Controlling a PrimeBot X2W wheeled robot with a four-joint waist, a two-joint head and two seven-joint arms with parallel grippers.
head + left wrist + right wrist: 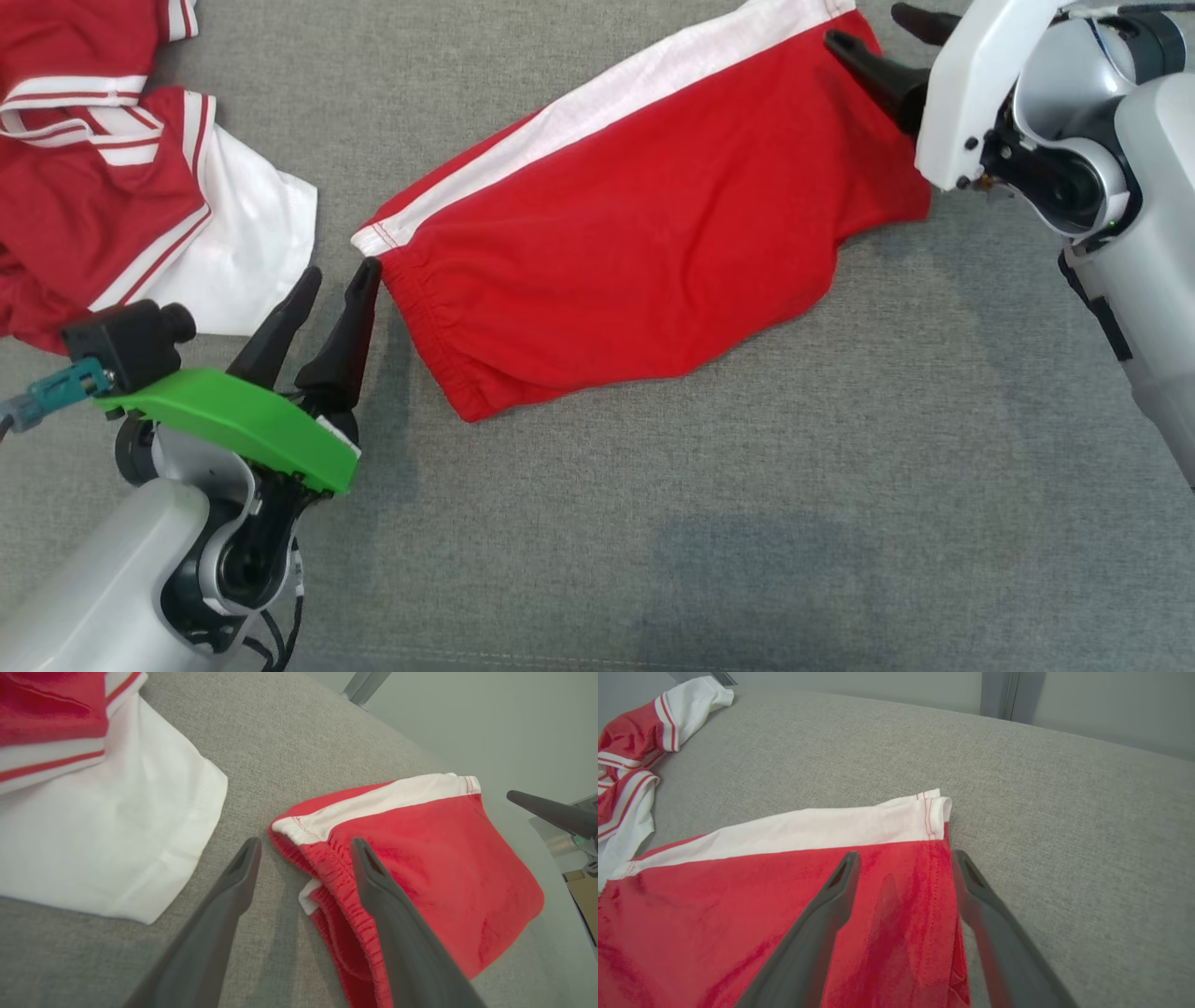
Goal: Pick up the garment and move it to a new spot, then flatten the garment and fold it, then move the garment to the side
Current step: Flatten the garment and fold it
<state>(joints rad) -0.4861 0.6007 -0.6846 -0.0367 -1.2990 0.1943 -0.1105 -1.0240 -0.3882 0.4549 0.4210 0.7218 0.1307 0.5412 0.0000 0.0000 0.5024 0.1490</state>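
Left gripper (341,271) sits nearest, low on the left of the head view. Fingers are apart and nothing is clamped. In the left wrist view the left gripper (306,842) straddles the elastic waistband corner of the red shorts (420,858): one finger over bare grey cloth, the other over the waistband edge. Can't tell whether the tips touch the fabric.

The red shorts (653,243) lie flat on the grey desk (747,523), mid-frame in the head view, running diagonally from the waistband by the left gripper up to the leg hem at the top right. A white side stripe (616,93) runs along the far edge. The cloth looks doubled over, with some soft wrinkles in the red panel.

Right gripper (864,25) is at the far hem end, top right. Fingers are apart, holding nothing. In the right wrist view the right gripper (906,855) has one finger over the red fabric (738,914) and the other along the hem edge, over the grey surface. The stitched hem lies between them.

Far left: a second garment (112,187), red with white stripes and a white panel, lies crumpled and apart from the shorts, close to the left gripper's outer finger.
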